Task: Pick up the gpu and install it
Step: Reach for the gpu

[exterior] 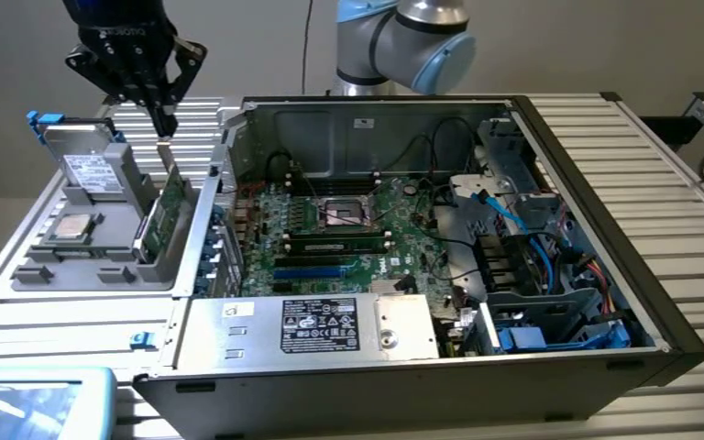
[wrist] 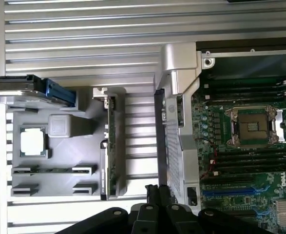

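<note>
Exterior view: gripper (exterior: pixel 162 124) is hovering, fingers pressed together on nothing — gpu (exterior: pixel 164 213) is standing on edge in the tray (exterior: pixel 34 275) below; its long axis is running alongside the case (exterior: pixel 365 385) wall.

Ribbed silver metal worktop (exterior: pixel 676 156), open desktop computer case (exterior: pixel 365 385) lying across its middle, grey parts holder (exterior: pixel 77 270) just beside it, toward the exterior view's left edge
</note>
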Available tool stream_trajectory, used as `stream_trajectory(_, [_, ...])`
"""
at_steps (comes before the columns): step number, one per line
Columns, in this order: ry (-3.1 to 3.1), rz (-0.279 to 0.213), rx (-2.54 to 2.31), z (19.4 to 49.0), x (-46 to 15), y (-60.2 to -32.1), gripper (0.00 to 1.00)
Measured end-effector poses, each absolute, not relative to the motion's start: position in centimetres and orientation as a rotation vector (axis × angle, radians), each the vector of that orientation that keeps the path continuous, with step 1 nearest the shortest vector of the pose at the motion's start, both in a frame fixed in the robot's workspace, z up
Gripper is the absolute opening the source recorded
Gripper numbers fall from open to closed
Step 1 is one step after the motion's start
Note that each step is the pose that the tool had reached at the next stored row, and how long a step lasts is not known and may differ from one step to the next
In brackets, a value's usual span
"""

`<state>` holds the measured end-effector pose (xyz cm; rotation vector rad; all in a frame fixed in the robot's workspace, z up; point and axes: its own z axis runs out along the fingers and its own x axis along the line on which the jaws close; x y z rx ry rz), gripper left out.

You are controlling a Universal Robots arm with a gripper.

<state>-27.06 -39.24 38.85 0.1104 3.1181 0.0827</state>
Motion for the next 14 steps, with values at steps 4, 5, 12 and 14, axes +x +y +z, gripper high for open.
stream_trajectory(4, [3.118, 0.092, 0.111, 38.7, -28.9, -39.2, 0.12])
stream_trajectory(5, [3.118, 0.094, 0.111, 38.7, -29.3, -39.2, 0.12])
stream_trajectory(12, [3.118, 0.114, 0.111, 38.1, -32.5, -39.2, 0.12])
stream_trajectory(14, [3.118, 0.114, 0.111, 37.8, -33.0, -39.2, 0.12])
